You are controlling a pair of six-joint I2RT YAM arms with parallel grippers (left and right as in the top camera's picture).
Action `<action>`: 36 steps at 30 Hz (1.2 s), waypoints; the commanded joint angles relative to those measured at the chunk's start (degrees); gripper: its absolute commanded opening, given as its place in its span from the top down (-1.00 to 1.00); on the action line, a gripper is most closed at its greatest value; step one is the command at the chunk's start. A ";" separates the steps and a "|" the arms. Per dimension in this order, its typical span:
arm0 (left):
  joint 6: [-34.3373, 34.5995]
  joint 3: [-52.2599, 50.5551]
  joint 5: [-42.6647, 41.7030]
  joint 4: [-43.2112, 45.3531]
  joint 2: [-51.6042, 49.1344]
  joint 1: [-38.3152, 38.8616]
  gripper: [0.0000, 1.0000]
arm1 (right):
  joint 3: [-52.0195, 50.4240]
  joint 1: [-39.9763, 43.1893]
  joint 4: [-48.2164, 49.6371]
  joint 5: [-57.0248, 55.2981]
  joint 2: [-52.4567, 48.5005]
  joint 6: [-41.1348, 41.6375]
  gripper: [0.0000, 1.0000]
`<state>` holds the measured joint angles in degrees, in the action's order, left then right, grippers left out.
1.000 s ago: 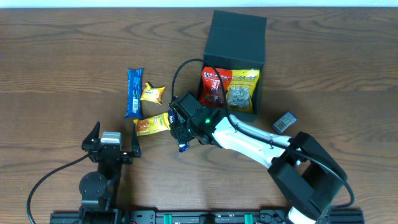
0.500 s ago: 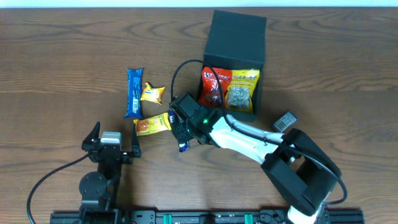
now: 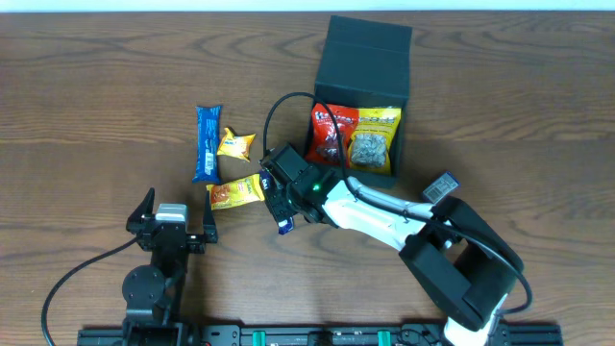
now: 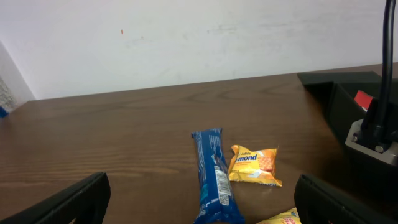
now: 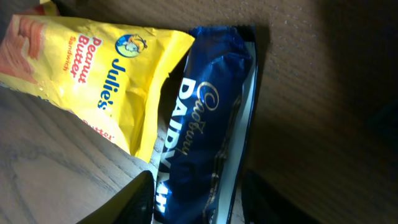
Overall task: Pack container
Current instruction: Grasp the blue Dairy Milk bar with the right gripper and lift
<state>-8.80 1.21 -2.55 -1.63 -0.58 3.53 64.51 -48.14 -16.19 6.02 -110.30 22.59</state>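
Soft, even light on the brown table (image 3: 96,77), short faint shadows; overhead view sharp. Right wrist close-up darkens rightward, with sheen on the dark blue wrapper (image 5: 205,112).

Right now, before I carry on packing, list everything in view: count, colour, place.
square cardboard container: 1, dark teal-black, far side of table, open
red snack packet: 1, red, inside container, left side
yellow seed packet: 1, yellow, inside container, right side
long blue wrapped bar: 1, blue, on table left of container
small biscuit packet: 1, orange-yellow, just right of blue bar
peanut butter packet: 1, yellow, nearer the robot than those two
chocolate bar: 1, dark blue, beside peanut butter packet
small flat packet: 1, blue-grey, right of container; kind unclear
wooden table: 1, brown
left gripper: 1, black, open, empty
right gripper: 1, black, straddling chocolate bar; grip unclear
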 commanded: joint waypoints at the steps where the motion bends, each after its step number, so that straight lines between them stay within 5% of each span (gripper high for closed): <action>1: 0.26 -0.96 1.07 -2.75 0.37 -0.17 -0.91 | -0.02 -0.33 0.33 0.24 -1.09 0.55 0.22; 9: 0.26 -0.96 1.07 -2.75 0.37 -0.17 -0.91 | -0.02 -0.33 0.48 0.20 -1.38 0.72 0.64; 21: 0.24 -0.96 1.07 -2.75 0.37 -0.17 -0.91 | 1.40 -0.26 0.61 0.22 -1.33 0.44 0.74; 36: 0.24 -0.96 1.07 -2.75 0.37 -0.17 -0.91 | 12.83 -0.26 -10.45 -0.66 -0.92 -4.81 0.80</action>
<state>-8.80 1.21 -2.55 -1.63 -0.58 3.53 75.96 -48.12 -25.89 6.17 -110.32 19.64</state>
